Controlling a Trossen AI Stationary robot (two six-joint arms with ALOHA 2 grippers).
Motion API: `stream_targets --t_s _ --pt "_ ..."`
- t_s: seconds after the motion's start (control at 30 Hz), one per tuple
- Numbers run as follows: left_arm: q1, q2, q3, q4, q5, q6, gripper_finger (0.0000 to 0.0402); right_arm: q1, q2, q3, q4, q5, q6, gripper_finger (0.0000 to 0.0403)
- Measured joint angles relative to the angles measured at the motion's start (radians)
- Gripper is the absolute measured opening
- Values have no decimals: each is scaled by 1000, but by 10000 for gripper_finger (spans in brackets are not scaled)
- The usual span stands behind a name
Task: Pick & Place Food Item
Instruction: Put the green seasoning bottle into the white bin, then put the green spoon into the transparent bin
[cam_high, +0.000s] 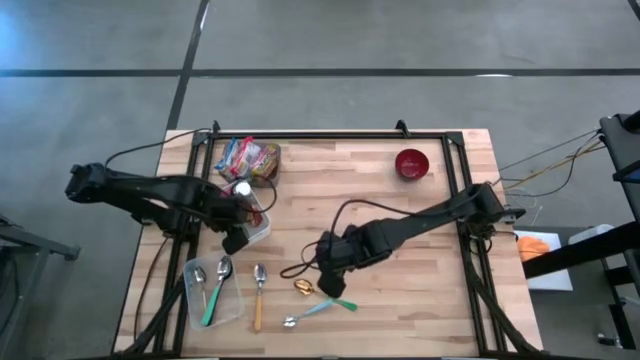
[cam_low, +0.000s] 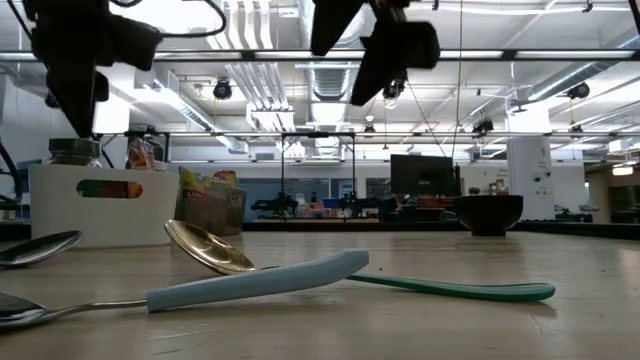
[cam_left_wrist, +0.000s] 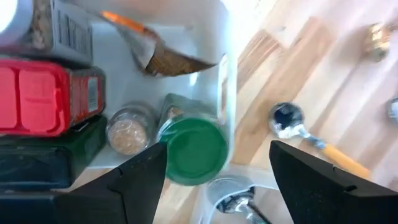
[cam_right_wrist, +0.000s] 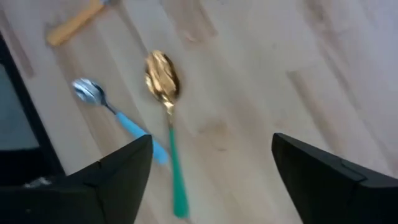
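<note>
Left wrist view: your left gripper hangs with fingers apart over the white bin, right above a green-lidded jar, likely the food item to grab. Right gripper, fingers apart and empty, hovers above the gold-bowled, green-handled spoon on the smooth wood table.

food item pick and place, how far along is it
Nothing looks placed yet. The left gripper is open over the white bin of jars, above the green-lidded jar, holding nothing. The right gripper hovers open over the gold spoon. Grasping, carrying and placing all remain.
</note>
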Motion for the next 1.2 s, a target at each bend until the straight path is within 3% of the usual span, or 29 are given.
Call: stream_targets --t_s 0.3,0.53,0.8,1.0,1.2 --pt "-2 -52 91 -11 0 -1 288 0 0 -118 153 -20 50 227" --pt "-2 -80 104 -5 -4 -8 288 3 42 -149 238 -119 53 203" --pt "-2 -79 103 -9 -4 -3 288 4 201 -7 213 -168 8 202" --pt "-2 -79 103 -12 -4 2 288 11 319 141 33 -120 -41 202" --pt "-2 -80 102 -12 -4 4 288 46 430 267 -8 -127 -100 202"
